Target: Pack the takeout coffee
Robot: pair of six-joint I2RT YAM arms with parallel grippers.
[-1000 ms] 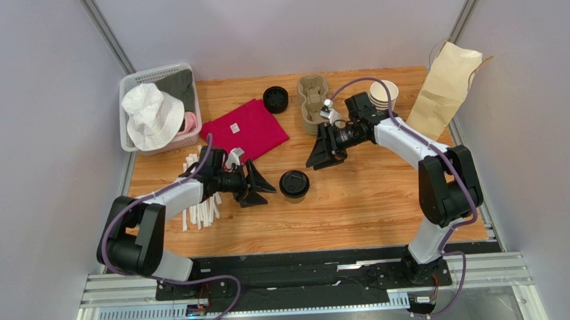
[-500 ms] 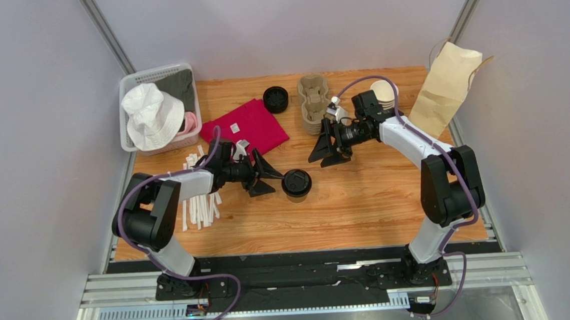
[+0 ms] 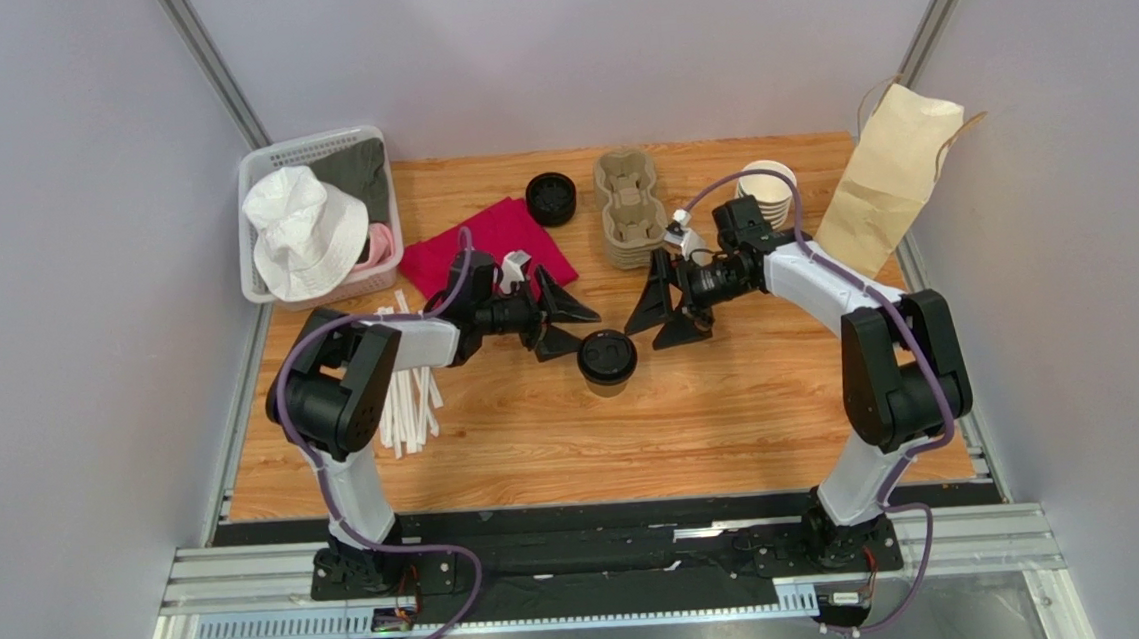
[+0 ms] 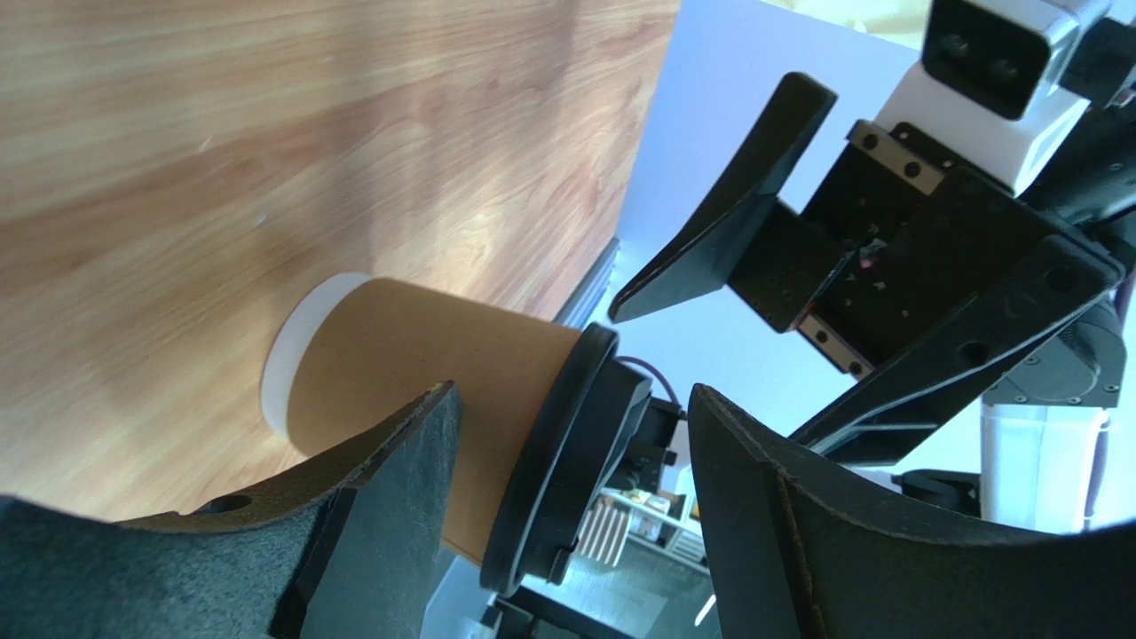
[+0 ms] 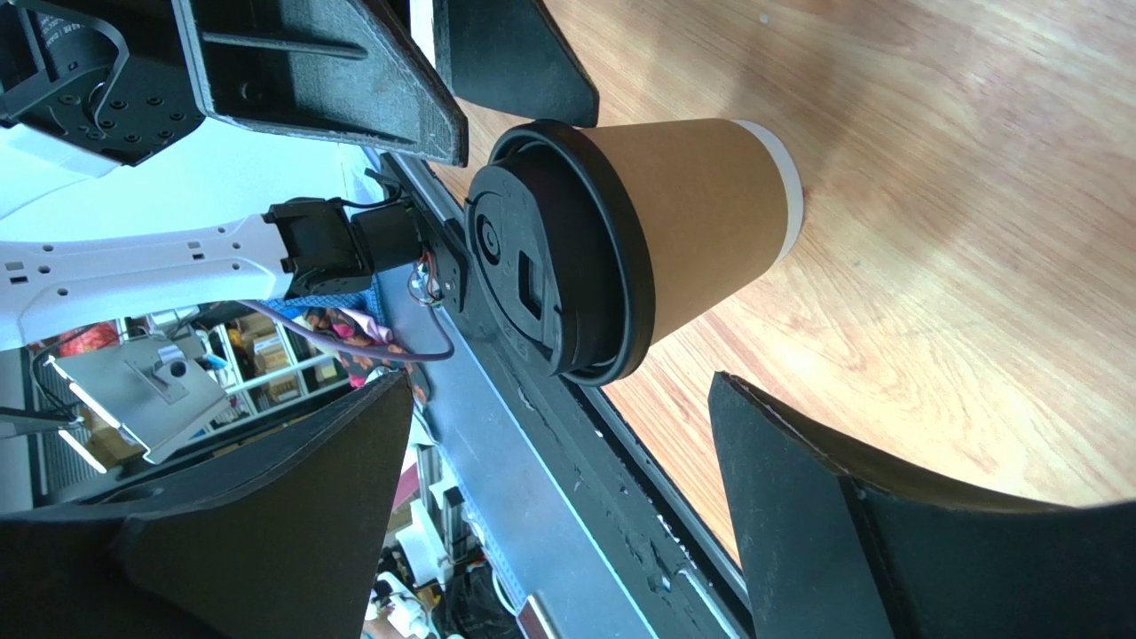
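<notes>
Left pincer (image 3: 574, 331) is hovering spread just left of the coffee cup (image 3: 607, 359), which is standing upright mid-surface (image 3: 748, 412). Just right, the right pincer (image 3: 649, 335) is hovering spread. Gray walls (image 3: 72, 219) are enclosing the wooden surface, a basket (image 3: 260, 289) sitting far left and a paper bag (image 3: 890, 177) leaning far right.

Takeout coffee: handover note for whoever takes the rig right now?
Left gripper: jaws open, nothing held, pointed at the cup from the left arm's side.
Right gripper: jaws open, nothing held, facing the cup from the other side.
Small brown kraft paper cup with a black plastic lid: upright on the wooden table, between the two grippers.
Beige pulp cup carrier and tan paper bag: far side, apart from the cup.
Done: lid is on.
Left: grasp the cup and pack it; nothing packed yet.
</notes>
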